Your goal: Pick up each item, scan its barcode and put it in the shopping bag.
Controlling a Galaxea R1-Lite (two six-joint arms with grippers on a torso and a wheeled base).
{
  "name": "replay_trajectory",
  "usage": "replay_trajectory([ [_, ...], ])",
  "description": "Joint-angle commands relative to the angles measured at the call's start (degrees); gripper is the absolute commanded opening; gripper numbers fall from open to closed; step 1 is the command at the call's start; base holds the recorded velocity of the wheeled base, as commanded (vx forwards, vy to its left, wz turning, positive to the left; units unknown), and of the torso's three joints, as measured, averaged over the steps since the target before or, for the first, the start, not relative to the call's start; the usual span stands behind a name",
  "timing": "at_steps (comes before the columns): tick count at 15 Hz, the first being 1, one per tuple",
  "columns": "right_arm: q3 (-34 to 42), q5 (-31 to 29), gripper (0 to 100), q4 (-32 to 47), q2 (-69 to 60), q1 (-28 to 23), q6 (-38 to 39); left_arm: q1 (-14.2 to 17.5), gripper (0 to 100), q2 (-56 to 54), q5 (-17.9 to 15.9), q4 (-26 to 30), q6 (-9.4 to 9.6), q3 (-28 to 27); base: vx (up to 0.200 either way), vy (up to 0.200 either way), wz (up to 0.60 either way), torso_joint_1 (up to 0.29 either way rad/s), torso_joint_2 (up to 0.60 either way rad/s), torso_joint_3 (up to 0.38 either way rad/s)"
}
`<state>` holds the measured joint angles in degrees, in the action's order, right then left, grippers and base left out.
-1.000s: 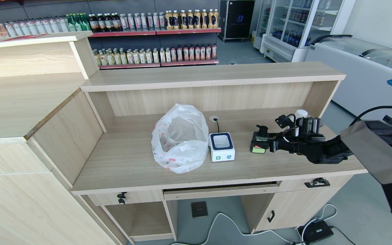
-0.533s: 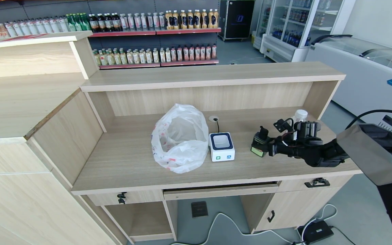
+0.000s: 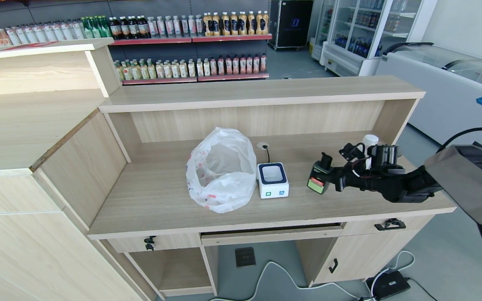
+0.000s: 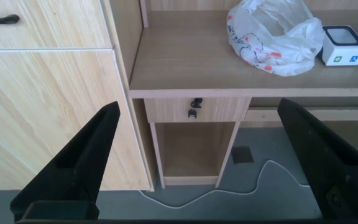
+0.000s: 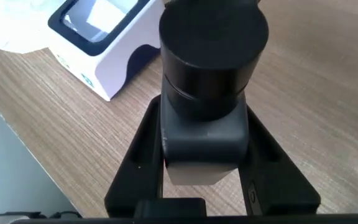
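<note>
Item [image 3: 316,185] at the centre: a small dark container with a round black cap and a green and red label, clenched in the right pincer [image 3: 321,176]. The jaws gripped it across the body below the cap, and the cap end pointed up. It was held over the surface [image 3: 161,196], near the scanner [image 3: 272,179] on the robot's right of it and apart from it. Where the barcode sat could not be made out.

By its look the item was light and stiff, with a hard shell that would not give under the jaws. Its smooth, flat-sided wall could twist or slip in a two-sided grip. A hold across the body, clear of cap and label, seemed soundest. A short drop into the bag would likely do it no harm.

On the scanner's other side, just beside it, lay the bag [image 3: 222,169], thin white plastic with its mouth slumped open. That film looked soft and apt to fold shut at a nudge.

A white-capped bottle [image 3: 370,140] stood farther from the scanner than the item, behind the right arm.

The left pincer [image 4: 199,106] hung well apart from the scanner, beyond the bag and out in front of the surface, its jaws spread wide and holding nothing.
</note>
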<state>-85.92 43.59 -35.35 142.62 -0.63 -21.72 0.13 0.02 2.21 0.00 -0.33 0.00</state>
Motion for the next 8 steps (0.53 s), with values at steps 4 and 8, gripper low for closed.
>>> replay_trajectory([
  [4,22.9,0.9,0,0.3,-39.8,9.1,-10.8,0.0,100,0.0,0.1,0.0,-0.02,0.0,0.0,0.0,0.0,0.0,0.0,0.0],
  [8,33.3,-4.2,0,-0.3,-50.2,16.7,-50.7,0.0,100,0.0,0.0,0.0,-0.02,0.0,0.0,0.0,0.0,0.0,0.0,0.0],
])
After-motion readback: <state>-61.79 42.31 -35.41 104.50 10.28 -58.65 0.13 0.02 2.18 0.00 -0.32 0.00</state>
